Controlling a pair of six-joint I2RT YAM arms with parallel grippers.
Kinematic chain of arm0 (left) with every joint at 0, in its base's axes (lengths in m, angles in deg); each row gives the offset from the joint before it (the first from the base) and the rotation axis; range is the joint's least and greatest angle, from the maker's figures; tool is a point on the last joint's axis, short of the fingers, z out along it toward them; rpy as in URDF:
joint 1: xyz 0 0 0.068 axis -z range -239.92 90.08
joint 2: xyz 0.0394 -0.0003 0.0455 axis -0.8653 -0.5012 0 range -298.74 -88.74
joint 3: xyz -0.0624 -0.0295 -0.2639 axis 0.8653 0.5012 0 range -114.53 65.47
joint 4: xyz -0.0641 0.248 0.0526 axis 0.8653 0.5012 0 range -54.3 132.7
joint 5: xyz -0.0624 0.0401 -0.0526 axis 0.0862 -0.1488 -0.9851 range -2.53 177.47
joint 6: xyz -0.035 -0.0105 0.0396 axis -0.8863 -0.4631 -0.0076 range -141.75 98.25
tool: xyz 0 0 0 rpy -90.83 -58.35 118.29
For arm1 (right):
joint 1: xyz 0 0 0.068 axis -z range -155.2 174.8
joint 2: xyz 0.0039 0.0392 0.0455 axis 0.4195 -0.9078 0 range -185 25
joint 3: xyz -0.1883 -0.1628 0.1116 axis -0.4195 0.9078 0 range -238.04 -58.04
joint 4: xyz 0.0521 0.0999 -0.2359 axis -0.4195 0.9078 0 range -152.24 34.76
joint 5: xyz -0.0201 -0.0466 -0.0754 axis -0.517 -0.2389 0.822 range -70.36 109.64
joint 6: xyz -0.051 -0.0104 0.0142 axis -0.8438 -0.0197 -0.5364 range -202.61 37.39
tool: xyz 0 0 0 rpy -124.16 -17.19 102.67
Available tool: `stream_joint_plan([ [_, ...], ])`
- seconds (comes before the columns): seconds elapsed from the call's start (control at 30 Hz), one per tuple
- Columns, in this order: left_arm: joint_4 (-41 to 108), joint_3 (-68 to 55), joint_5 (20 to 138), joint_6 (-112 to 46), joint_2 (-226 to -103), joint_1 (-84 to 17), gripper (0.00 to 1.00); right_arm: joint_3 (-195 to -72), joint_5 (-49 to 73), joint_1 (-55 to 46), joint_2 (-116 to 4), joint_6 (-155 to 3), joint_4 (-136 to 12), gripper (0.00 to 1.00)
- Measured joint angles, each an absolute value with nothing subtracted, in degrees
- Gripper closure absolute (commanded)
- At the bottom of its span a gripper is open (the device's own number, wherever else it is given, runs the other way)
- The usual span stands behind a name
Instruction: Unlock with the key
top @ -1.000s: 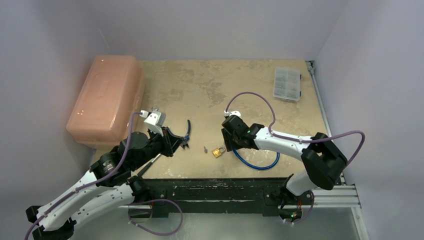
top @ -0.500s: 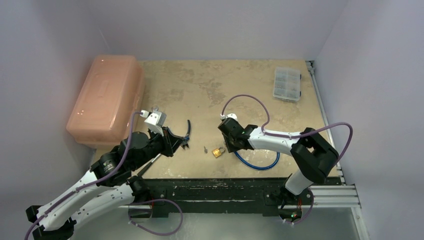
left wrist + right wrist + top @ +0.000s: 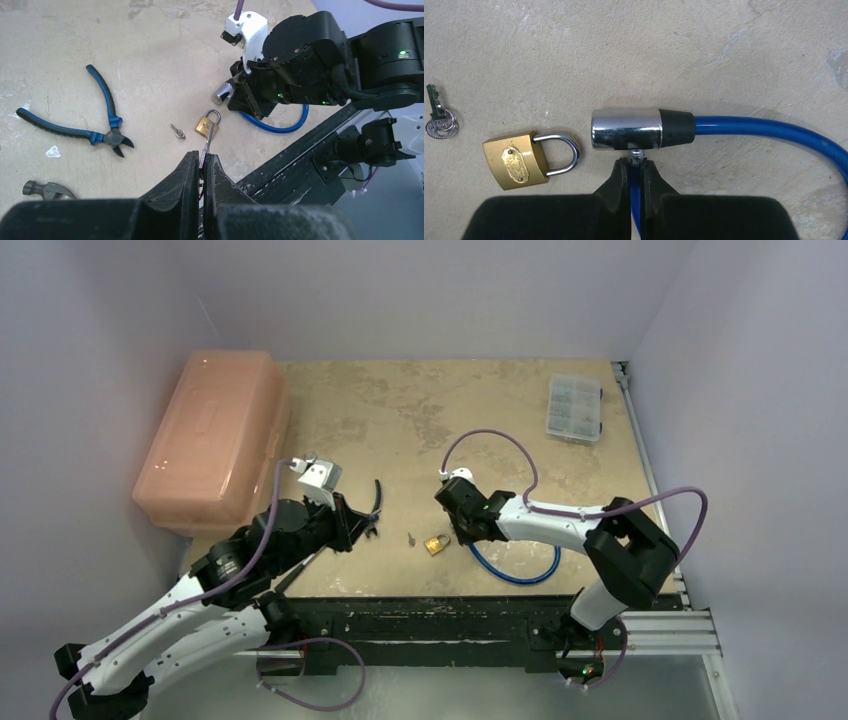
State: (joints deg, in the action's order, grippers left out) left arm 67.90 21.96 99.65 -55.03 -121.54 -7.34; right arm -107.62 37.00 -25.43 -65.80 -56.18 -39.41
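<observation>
**Top view:** the right end effector (image 3: 457, 533) has reached left and closed at the blue cable lock (image 3: 515, 577); I judge that grasp made. The orange lidded bin (image 3: 212, 435), upper left, is shut, its contents not discernible. The clear compartment box (image 3: 575, 407), upper right, holds things too small to tell.

**Left wrist view:** the left end effector (image 3: 202, 167) is clamped on the thin silvery key (image 3: 208, 140), lower centre, aimed toward the brass padlock (image 3: 204, 127).

**Right wrist view:** the fingers pinch a metal stub (image 3: 636, 155) under the chrome lock head (image 3: 624, 129). I cannot tell whether it is a key.

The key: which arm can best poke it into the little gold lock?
Left. The left gripper is shut on the key, pointing at the padlock. The right gripper pinches the cable lock, so it's likely busy.
</observation>
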Motion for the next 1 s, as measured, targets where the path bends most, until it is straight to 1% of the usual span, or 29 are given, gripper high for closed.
stream_joint_plan([
  [0.13,67.6,22.0,100.2,-55.0,-124.7,-7.3,1.00,-107.4,37.1,-25.4,-63.8,-55.6,-38.3,1.00],
  [0.4,65.8,24.2,102.6,-54.2,-130.6,-7.3,1.00,-105.2,36.7,-25.4,-54.2,-53.8,-37.4,1.00],
  [0.57,64.1,25.2,102.1,-56.8,-130.9,-7.3,1.00,-102.8,34.9,-25.4,-48.5,-52.6,-38.1,1.00],
  [0.77,55.5,28.5,95.5,-59.2,-129.2,-7.3,1.00,-99.8,31.4,-25.4,-41.8,-51.3,-40.8,1.00],
  [1.0,43.4,34.3,86.9,-62.0,-134.0,-7.3,1.00,-98.5,28.0,-25.4,-36.4,-49.1,-42.1,1.00],
])
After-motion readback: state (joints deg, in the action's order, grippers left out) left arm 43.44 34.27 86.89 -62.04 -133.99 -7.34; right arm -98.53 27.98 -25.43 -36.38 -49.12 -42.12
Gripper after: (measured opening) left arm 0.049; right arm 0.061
